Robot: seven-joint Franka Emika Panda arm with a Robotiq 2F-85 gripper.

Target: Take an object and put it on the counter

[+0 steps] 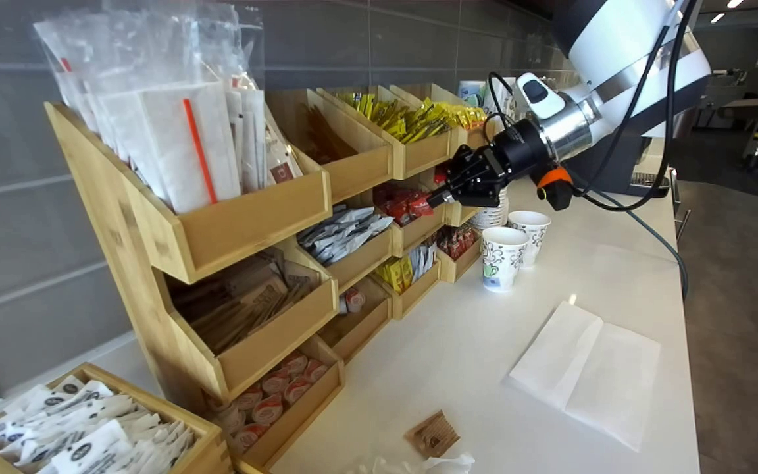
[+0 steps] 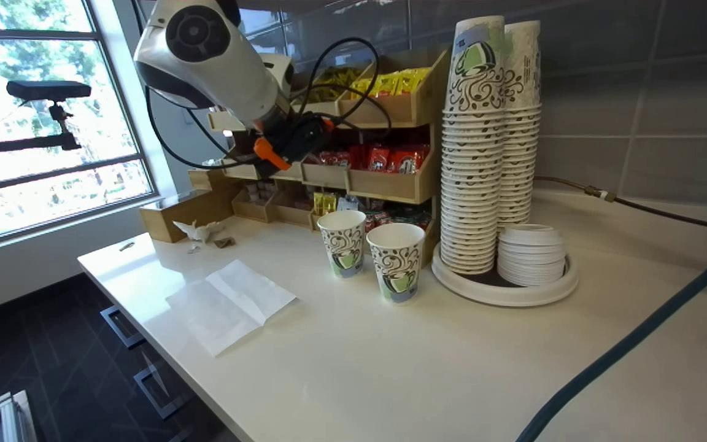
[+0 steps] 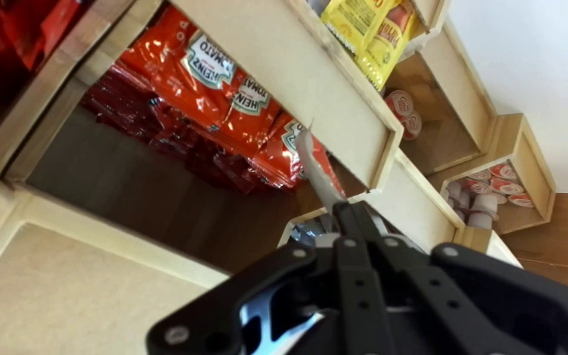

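- Left, wrist view: we see ketchup packets (image 3: 200, 98) heaped in a wooden bin (image 3: 308, 74).
- Just right: red packet (image 3: 317, 170), nearly edge-on by the bin's front wall; we cannot tell if it is clear of the others.
- We judge it light, limp and slick, likely to leak under a hard squeeze; a light pinch at one end should serve.
- Next right: gripper (image 3: 358, 209), jaws pinching the red packet's near end.
- Farther right, in an exterior view: counter (image 1: 616, 276), where we expect it to lie flat.
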